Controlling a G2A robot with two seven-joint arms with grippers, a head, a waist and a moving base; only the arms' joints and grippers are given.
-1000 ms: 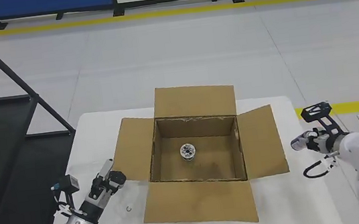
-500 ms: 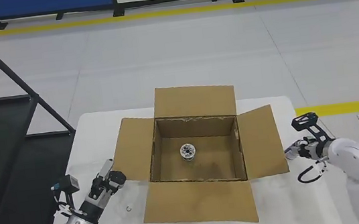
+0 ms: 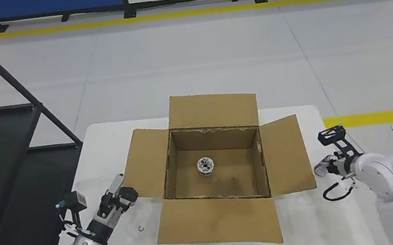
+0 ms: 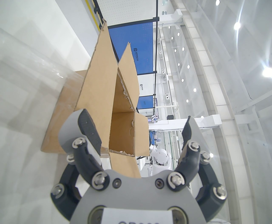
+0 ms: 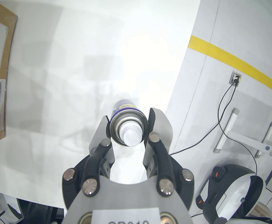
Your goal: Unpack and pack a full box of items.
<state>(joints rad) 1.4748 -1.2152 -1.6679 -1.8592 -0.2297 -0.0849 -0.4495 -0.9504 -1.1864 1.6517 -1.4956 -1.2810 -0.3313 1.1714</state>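
Pinching spray can (image 5: 127,124) between 2 fingers (image 5: 159,127), right gripper (image 5: 129,122) hangs right of box (image 3: 213,110); left gripper (image 4: 137,118) spread.

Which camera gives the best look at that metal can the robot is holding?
The right wrist view: the can sits close up, gripped by the right pincer, white cap and purple band plain. In the top view it is too small to make out, beside the cardboard box. The left wrist view faces the box instead.

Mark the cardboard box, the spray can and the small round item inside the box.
cardboard box (image 3: 217,227): top view, on its near flap.
spray can (image 5: 130,135): right wrist view, on its white cap.
small round item (image 3: 206,165): top view, on its top face.
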